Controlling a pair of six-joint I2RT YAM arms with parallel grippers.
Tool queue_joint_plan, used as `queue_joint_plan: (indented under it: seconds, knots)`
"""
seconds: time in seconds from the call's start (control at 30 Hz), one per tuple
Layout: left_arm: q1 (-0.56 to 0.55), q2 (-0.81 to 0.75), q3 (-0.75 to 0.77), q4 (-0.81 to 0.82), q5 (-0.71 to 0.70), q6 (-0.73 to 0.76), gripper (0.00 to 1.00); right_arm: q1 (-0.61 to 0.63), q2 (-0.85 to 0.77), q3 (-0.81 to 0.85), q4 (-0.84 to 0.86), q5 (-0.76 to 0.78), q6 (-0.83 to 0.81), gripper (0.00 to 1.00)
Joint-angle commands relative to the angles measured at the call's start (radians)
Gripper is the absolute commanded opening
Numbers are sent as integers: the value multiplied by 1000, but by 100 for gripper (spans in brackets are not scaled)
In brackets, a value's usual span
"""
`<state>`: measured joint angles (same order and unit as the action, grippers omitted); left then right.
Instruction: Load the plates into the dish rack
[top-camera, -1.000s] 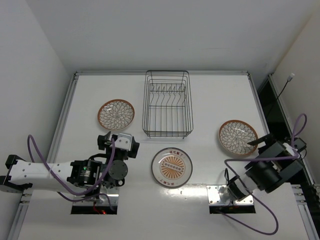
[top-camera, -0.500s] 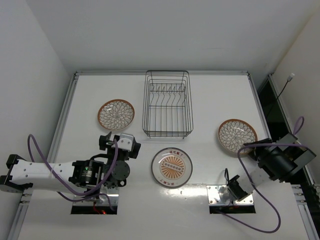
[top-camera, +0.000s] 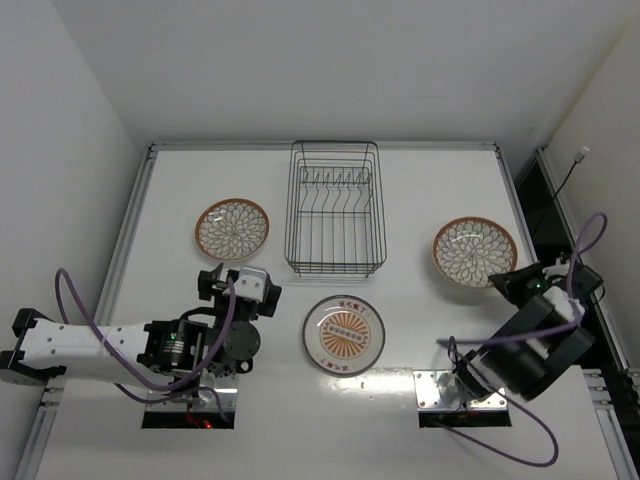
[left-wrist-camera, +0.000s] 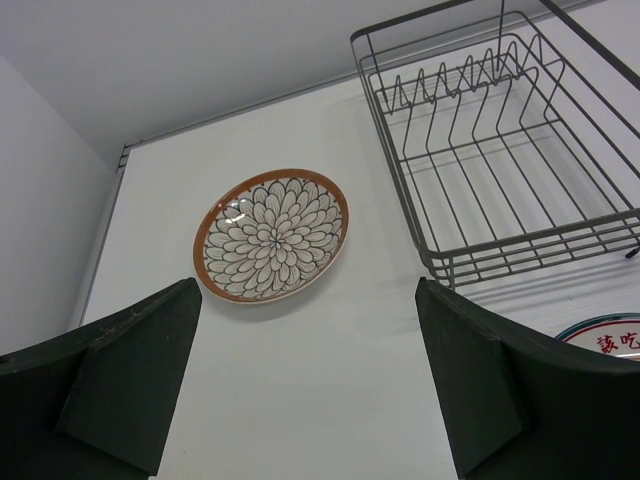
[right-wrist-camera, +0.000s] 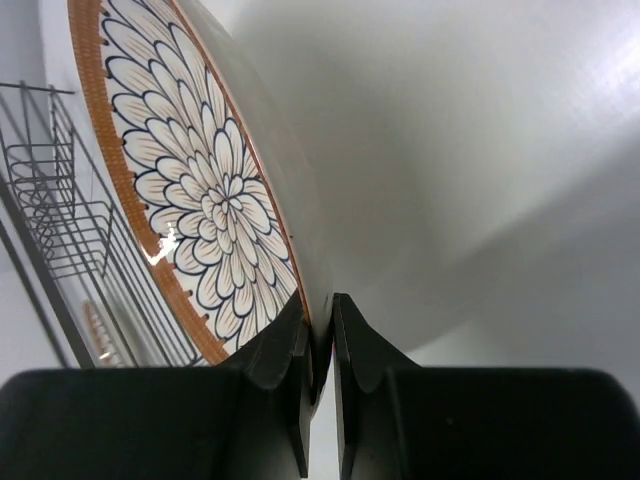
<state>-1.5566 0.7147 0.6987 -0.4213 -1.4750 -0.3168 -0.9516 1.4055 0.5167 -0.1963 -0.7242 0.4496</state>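
My right tool (right-wrist-camera: 318, 330) is clamped on the rim of the round orange-rimmed petal-lattice plate (right-wrist-camera: 200, 200), at the right of the top view. My left tool (left-wrist-camera: 308, 300) is spread wide and grips nothing. The second lattice plate (left-wrist-camera: 272, 234) lies flat on the white bench (top-camera: 420, 190), left of the black wire dish rack (top-camera: 291, 205). The white sunburst-centre plate (top-camera: 345, 334) sits just below the rack.

left arm (top-camera: 60, 345): white and black links trailing a purple cable, lying low along the near edge, forearm reaching rightward, wrist turned toward the far side.
left gripper (left-wrist-camera: 307, 300): two black fingers spread wide, nothing between them.
right arm (top-camera: 525, 350): black, swung out to the right side.
right gripper (right-wrist-camera: 320, 320): black fingers pinched onto the orange-brown rim of a round petal-patterned plate (right-wrist-camera: 200, 190).
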Motion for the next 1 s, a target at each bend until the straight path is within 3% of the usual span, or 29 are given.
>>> queue_joint_plan:
  seconds: [0.0, 0.1, 0.27, 0.4, 0.5, 0.7, 0.97]
  knots:
    - [9, 17, 41, 12, -68, -21, 87, 51, -255, 57, 39, -60, 46, 0]
    - [9, 26, 41, 12, -68, -21, 87, 92, -394, -12, 78, 32, 130, 0]
    - [9, 26, 41, 12, -68, -30, 87, 201, -525, 46, 77, 195, 244, 0]
    - [9, 17, 41, 12, -68, -30, 87, 428, -539, 233, 29, 411, 299, 0]
    - [9, 8, 41, 12, -68, -30, 87, 638, -438, 405, -47, 683, 299, 0]
    - [9, 8, 41, 21, -79, -21, 87, 965, -104, 750, -225, 1049, 264, 0]
    - [9, -26, 41, 21, -79, -21, 87, 1177, 255, 1147, -422, 1348, 233, 0]
